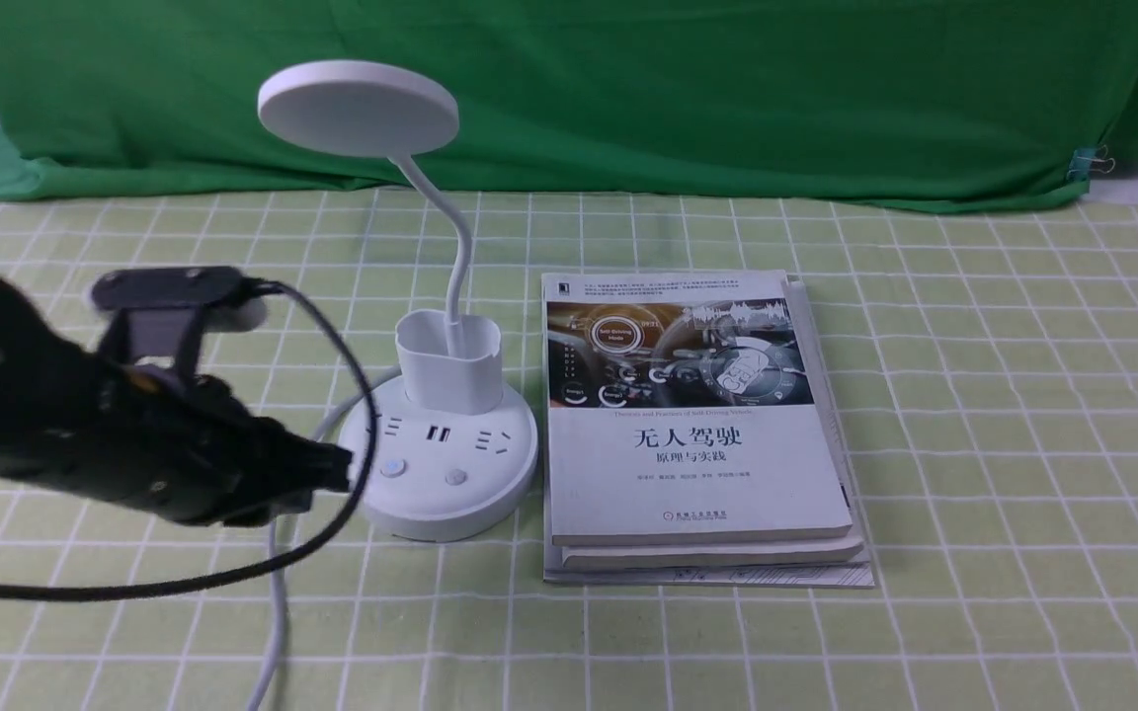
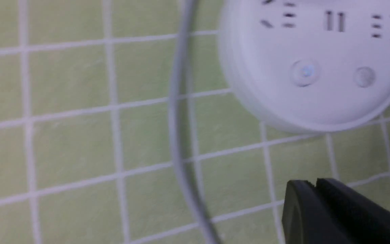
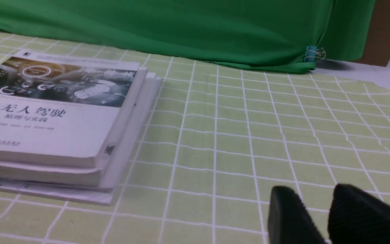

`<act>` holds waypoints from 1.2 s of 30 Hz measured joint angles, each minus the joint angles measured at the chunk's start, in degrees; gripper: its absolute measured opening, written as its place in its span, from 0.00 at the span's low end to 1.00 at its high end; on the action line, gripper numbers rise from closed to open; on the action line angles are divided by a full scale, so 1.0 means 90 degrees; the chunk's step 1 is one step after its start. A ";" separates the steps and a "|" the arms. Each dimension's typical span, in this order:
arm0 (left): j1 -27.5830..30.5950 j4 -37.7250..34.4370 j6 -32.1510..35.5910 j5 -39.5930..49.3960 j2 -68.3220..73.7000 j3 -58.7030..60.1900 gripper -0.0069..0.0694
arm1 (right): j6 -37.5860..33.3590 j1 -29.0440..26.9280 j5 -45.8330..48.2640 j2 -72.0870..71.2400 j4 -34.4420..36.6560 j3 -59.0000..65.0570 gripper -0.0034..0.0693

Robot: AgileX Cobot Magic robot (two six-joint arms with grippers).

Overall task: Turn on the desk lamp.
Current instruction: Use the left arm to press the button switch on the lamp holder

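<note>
On the green checked tablecloth (image 1: pixel 974 395), seen from the front, the desk lamp (image 1: pixel 438 464) stands left of centre, with its round head (image 1: pixel 359 107) raised on a curved gooseneck (image 1: pixel 452 257) that rises out of the cup-shaped holder (image 1: pixel 448 360). A stack of books (image 1: pixel 697 434) lies just beside its base on the right, and the white cord (image 1: pixel 278 592) runs from the base toward the near edge. The left gripper (image 1: pixel 337 469) reaches in from the left, its tip just beside the rim of the base at button height; a black cable (image 1: pixel 352 395) loops around it, and from this angle the jaws cannot be read. From the left wrist, the base (image 2: pixel 317 98) shows two round buttons (image 2: pixel 303 72), one with a faint bluish glint, below the sockets. The left gripper (image 2: pixel 316 184) hangs over bare cloth short of the base, apart from it, with its fingers (image 2: pixel 350 210) pressed together along a thin seam and holding nothing. From the right wrist, the right gripper (image 3: pixel 318 200) sits low over the cloth, well to the side of the books (image 3: pixel 56 112), jaws parted by a narrow gap and empty, with the green backdrop (image 3: pixel 181 30) behind.
</note>
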 joint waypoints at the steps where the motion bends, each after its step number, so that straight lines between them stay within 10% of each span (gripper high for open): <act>1: -0.0198 0.0227 -0.0135 0.0020 0.0173 -0.0161 0.12 | 0.0000 0.0000 0.0000 0.0000 0.0000 0.0000 0.38; 10: -0.1589 0.2888 -0.1913 0.0527 0.1747 -0.1703 0.12 | 0.0000 0.0000 0.0000 0.0000 0.0000 0.0000 0.38; 36: -0.1677 0.3176 -0.1960 0.0415 0.2575 -0.2157 0.12 | 0.0000 0.0000 0.0000 0.0000 0.0000 0.0000 0.38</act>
